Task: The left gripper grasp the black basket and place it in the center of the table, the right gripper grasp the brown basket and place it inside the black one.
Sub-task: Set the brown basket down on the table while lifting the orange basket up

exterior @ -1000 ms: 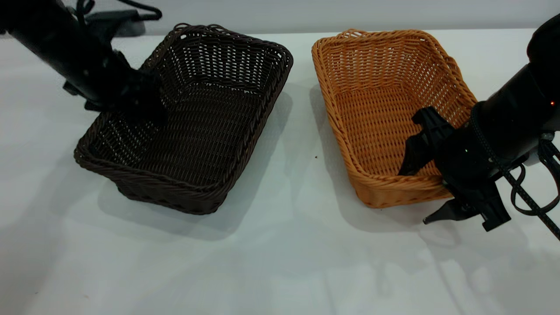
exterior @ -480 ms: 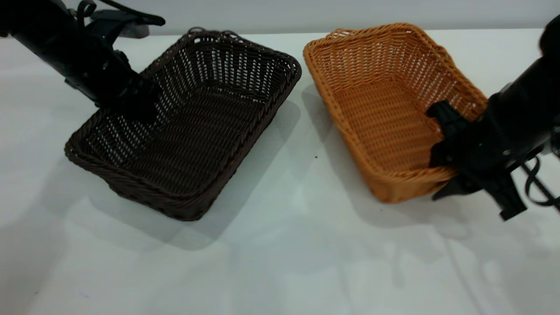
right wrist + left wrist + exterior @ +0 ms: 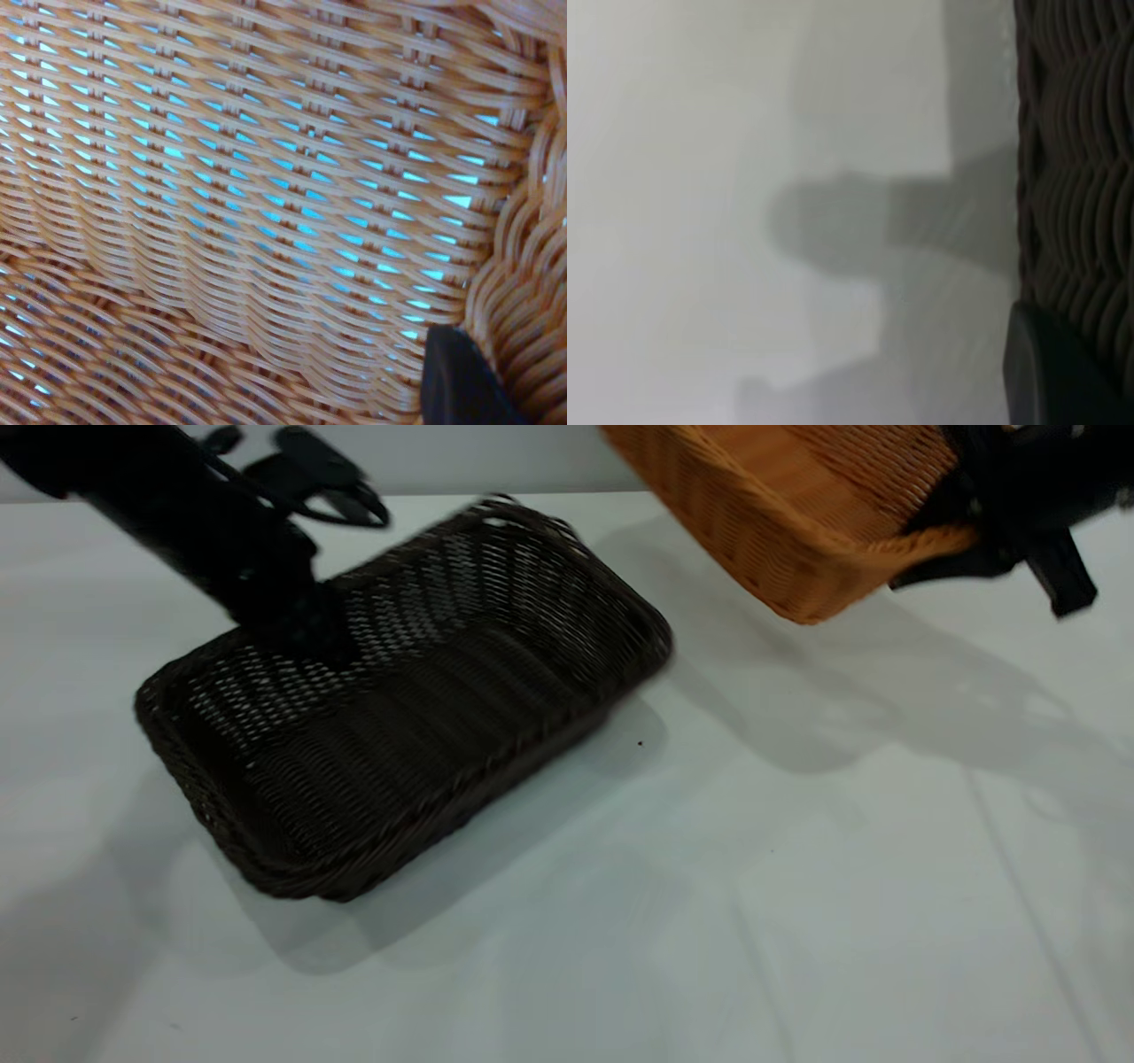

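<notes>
Black basket [image 3: 399, 717] sits on the table [image 3: 709, 921] left of centre, empty; left gripper [image 3: 301, 624] has its fingers clamped on the rim at 10 o'clock. You are handling light, stiff wicker; the braided rim is your sound hold. Brown basket [image 3: 780, 522], empty, hangs tilted at 1 o'clock, right gripper [image 3: 966, 540] clamped on its near rim.

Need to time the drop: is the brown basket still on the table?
No. The brown basket hangs tilted above the table, held by the right gripper.
</notes>
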Controlling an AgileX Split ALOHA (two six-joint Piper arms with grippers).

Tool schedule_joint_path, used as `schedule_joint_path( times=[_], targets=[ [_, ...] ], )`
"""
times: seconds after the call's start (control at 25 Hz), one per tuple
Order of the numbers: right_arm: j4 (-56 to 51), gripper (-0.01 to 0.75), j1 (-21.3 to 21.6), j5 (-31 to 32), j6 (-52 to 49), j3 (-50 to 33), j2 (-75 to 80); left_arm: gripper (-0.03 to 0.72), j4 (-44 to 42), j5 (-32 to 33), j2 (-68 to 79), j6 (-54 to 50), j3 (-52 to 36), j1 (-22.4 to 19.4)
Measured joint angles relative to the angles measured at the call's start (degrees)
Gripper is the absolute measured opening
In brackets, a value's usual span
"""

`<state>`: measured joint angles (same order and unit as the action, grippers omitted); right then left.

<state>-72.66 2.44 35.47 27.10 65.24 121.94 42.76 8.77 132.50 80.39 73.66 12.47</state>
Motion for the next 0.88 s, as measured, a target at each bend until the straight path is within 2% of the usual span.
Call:
schedule_joint_path(
  times=[0.16,0.28,0.48,0.76,0.88],
  targets=[
    [16.4,0.129,0.1,11.2,-8.0,8.0,0.0,0.079,0.7,-2.6,0.0,12.4,0.1,5.4],
    [20.1,0.129,0.1,15.5,-10.1,12.6,0.0,0.079,1.0,-2.8,0.8,21.6,1.8,9.2],
    [20.7,0.129,0.1,18.2,-10.5,16.4,0.0,0.079,1.0,-1.4,4.1,30.0,6.6,13.4],
    [22.5,0.129,0.5,18.7,-10.5,16.6,0.1,0.089,2.8,-1.2,4.7,31.3,7.4,14.7],
    [22.7,0.129,1.5,18.8,-10.5,16.6,0.1,0.132,5.8,-1.3,4.8,32.3,7.4,14.7]
  ],
)
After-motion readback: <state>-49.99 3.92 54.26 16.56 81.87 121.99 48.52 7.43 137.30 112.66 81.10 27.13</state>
